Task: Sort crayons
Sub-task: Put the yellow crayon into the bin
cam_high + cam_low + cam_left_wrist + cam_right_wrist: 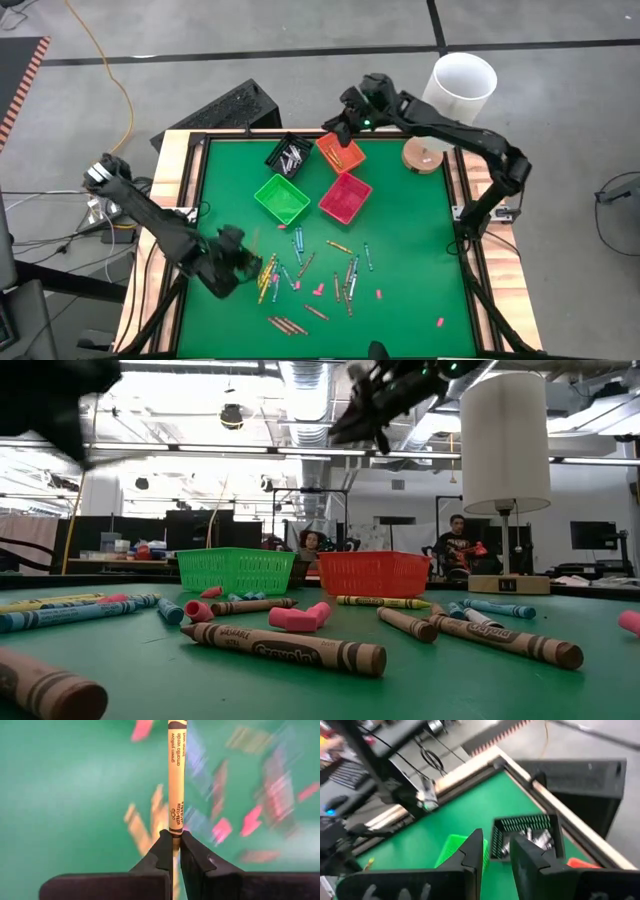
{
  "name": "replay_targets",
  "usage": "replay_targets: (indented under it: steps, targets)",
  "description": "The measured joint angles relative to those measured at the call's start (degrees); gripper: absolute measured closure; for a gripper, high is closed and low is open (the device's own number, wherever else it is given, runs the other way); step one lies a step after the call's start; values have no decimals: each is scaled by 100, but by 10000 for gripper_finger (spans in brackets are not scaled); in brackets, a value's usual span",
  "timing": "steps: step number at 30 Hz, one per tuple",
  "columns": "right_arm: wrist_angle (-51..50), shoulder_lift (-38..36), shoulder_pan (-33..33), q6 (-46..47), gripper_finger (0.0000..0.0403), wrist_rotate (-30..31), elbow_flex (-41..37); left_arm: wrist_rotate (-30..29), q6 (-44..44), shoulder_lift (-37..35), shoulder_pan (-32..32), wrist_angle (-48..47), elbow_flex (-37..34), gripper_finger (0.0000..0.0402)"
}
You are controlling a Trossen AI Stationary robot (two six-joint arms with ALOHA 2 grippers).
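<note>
Green counter (pixel 420 250): the left pincer (pixel 175 851) clamps a yellow-green crayon (pixel 176 780) pointing straight out beyond its fingertips, loose crayons (pixel 345 275) beside; right pincer (pixel 495 855), part-open, empty, above bins (pixel 290 155).

In the left wrist view we see the yellow-green crayon (pixel 176 780) cut off by the upper edge, its lower end hidden between the left gripper's fingers (pixel 165 852). The crayons on the mat (pixel 70 795) behind it are blurred streaks. In the low view, one brown crayon (pixel 45 695) runs off the frame's edge.

Green table (pixel 420 250): crayons (pixel 345 275), bins (pixel 345 197)
</note>
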Motion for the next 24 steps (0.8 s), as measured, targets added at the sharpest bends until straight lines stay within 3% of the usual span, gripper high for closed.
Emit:
replay_targets:
  steps: [5,10,16,24]
  targets:
    - [195,-327,111,-8,310,-112,0,-1578,1525,-708,657,346,3,399]
    - [218,-415,296,-7,310,-235,0,-1948,3985,-1057,1582,1638,4,400]
    - [276,-415,514,-137,310,-403,0,-869,6297,-1125,2710,3235,7,400]
    - [871,-410,797,-103,284,-542,0,725,7592,-1107,3932,4168,9,400]
